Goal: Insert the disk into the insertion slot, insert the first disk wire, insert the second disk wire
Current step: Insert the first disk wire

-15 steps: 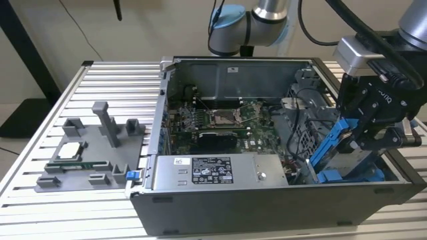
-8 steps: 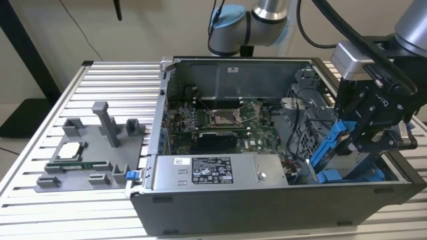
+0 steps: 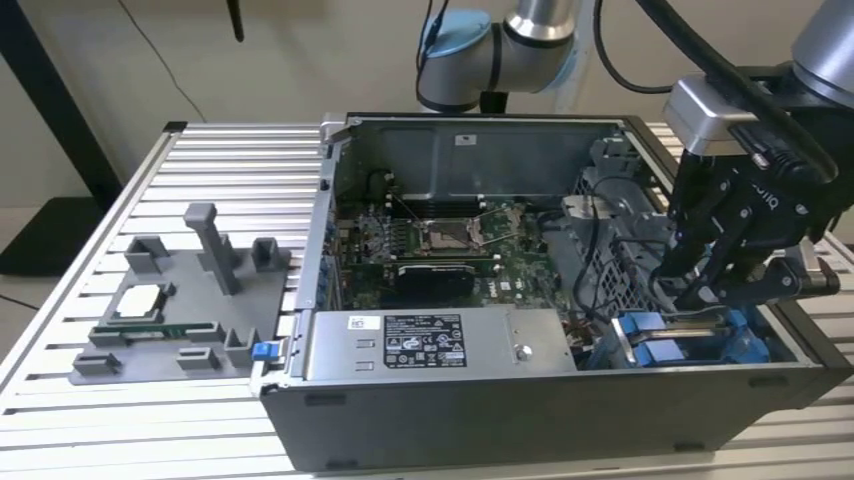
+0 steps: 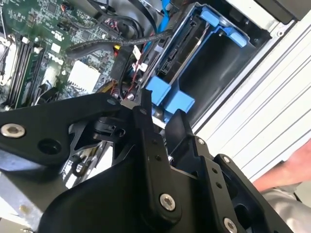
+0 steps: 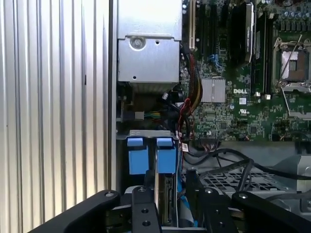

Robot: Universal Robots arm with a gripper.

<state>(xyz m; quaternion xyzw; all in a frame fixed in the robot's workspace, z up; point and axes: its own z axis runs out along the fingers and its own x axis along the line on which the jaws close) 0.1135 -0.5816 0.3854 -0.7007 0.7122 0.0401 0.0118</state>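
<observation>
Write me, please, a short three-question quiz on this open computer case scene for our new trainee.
1. True or false: in the exterior view, the black gripper hangs over the bright blue plastic carrier frame.
2. The square silver chip lies: A) on the grey plastic fixture beside the case; B) in the motherboard socket; C) on the power supply box.
3. What does the dark grey metal computer case stand on?
Key: 1 true; 2 A; 3 the slatted silver metal table.
</observation>
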